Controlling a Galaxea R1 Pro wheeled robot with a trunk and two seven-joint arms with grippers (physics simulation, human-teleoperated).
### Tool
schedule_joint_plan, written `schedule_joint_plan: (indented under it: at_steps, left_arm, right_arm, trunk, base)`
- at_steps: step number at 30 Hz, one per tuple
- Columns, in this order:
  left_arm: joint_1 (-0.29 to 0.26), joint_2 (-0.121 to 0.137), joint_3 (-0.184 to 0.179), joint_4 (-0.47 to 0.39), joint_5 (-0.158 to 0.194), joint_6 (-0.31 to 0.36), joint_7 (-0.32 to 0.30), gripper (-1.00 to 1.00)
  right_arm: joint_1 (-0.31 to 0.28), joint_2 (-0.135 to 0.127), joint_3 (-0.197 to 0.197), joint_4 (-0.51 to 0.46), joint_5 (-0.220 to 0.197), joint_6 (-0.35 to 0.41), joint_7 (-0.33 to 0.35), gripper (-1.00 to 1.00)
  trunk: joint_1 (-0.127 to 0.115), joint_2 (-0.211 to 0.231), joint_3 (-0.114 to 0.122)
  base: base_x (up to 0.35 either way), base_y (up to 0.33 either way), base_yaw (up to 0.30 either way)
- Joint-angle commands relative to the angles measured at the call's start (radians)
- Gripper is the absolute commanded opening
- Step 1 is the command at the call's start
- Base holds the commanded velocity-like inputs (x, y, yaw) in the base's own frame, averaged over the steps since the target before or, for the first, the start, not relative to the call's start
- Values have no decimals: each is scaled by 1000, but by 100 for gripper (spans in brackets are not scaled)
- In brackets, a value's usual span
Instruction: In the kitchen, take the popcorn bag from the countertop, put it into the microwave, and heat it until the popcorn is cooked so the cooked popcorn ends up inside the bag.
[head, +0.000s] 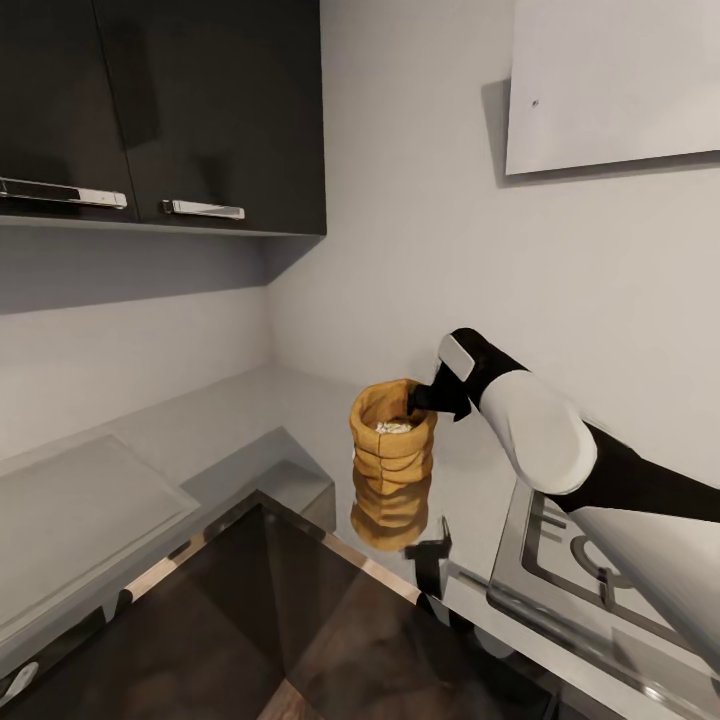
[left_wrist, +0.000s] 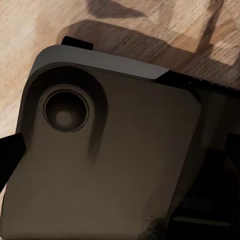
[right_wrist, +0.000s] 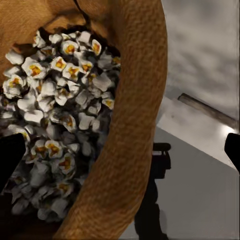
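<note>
Popcorn (right_wrist: 60, 110) fills the popcorn bag (head: 392, 440), its rim between the right gripper's (head: 425, 398) spread fingers.

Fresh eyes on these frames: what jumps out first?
The tan bag stands upright on the mirror-like countertop, its reflection below it. The right gripper is at its rim, one finger on either side; the right wrist view looks onto whitish popcorn inside.

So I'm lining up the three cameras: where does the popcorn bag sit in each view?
Head view: the popcorn bag stands upright on the countertop, just left of the right pincer.
Right wrist view: its rolled rim curves across the picture, popcorn inside.
Left wrist view: not in it.
Shared landmark: the whitish popcorn heap in the bag's mouth.
</note>
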Motion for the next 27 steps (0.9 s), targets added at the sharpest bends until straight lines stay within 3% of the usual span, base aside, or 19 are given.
schedule_joint_plan:
  at_steps: [1,8,16,27]
  left_arm:
    - [0,0,5,-1,4,1,-4,100]
    - [0,-1,5,-4,4,1,-4,100]
    - [0,-1,7,-9,3,1,-4,100]
    - [0,-1,7,-10,3,1,-4,100]
  right_arm:
    - [-1,1,-3,4,10,4,-6,100]
    - [-3,7,29,-35,43,4,18,100]
    - [-3,7,61,-44,39,4,23,100]
    - [-3,7,63,-44,38,4,23,100]
  trunk:
    - [0,-1,-1]
    - [0,-1,-1]
    - [0,-1,-1]
    - [-42,76,33]
  base:
    - [0,0,0]
    - [0,0,0]
    - [0,0,0]
    - [0,0,0]
